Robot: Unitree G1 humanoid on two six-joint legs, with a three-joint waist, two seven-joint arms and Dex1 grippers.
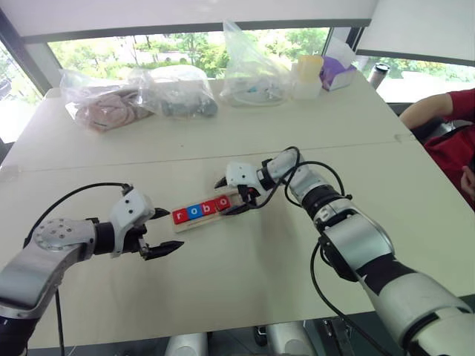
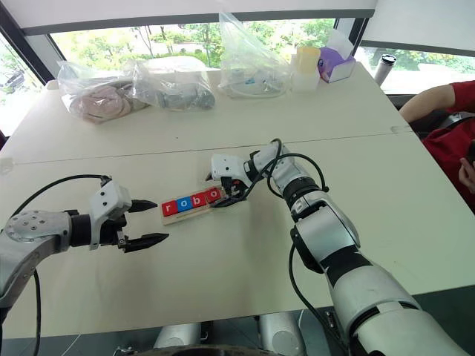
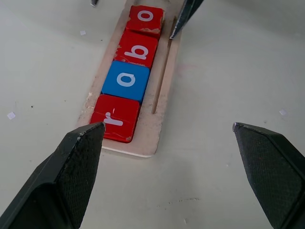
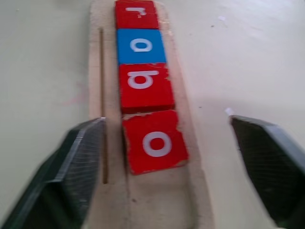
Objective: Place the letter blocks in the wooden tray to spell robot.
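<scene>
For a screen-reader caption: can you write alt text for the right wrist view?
Four letter blocks spelling r, a, b, o lie in a row in a pale wooden tray, red, blue, red, red, the nearest one slightly crooked. The right claw is open, its black fingers either side of the tray's unfilled near end.

Four letter blocks (image 3: 127,71) in the wooden tray (image 3: 162,95) read r, a, b, o in white.

My head eyes look down over the table (image 1: 245,148); both wrist cameras look closely along the wooden tray (image 3: 159,114) from opposite ends.
</scene>
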